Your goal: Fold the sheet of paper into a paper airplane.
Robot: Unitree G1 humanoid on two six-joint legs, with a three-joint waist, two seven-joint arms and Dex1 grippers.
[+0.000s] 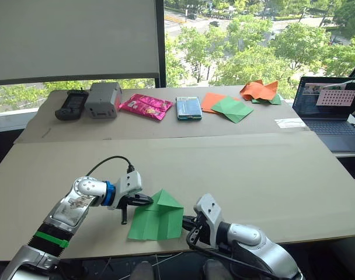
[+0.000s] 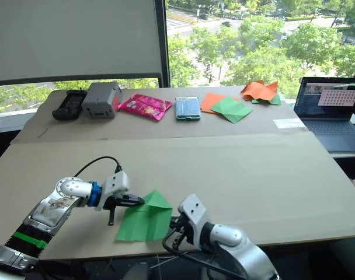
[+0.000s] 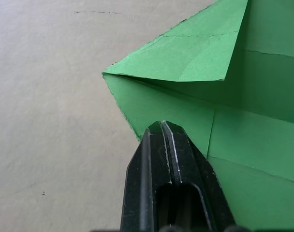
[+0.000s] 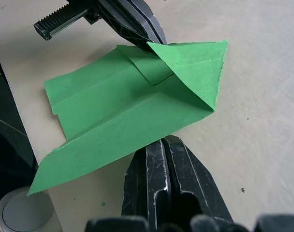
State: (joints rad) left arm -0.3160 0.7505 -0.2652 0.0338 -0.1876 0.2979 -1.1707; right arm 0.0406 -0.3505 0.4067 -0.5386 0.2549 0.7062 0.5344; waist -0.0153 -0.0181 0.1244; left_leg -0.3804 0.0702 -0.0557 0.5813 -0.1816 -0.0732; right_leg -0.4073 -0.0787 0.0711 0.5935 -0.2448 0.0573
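The sheet of paper (image 1: 157,219) is bright green and partly folded, with a pointed top and layered flaps. It lies near the front edge of the cardboard-covered table (image 1: 271,175). My left gripper (image 1: 145,200) is at the paper's left upper edge, fingers shut on that edge; the left wrist view shows the fingertips (image 3: 161,133) closed over the paper (image 3: 243,96). At the paper's right side, my right gripper (image 1: 187,222) is shut and empty at the long edge of the paper (image 4: 137,111), which is slightly lifted there.
Along the far side of the table lie a black controller (image 1: 72,105), a grey box (image 1: 103,99), a pink packet (image 1: 145,106), a teal packet (image 1: 188,108), flat orange and green sheets (image 1: 227,107) and a crumpled orange-and-green heap (image 1: 260,90). A laptop (image 1: 332,105) stands at the right.
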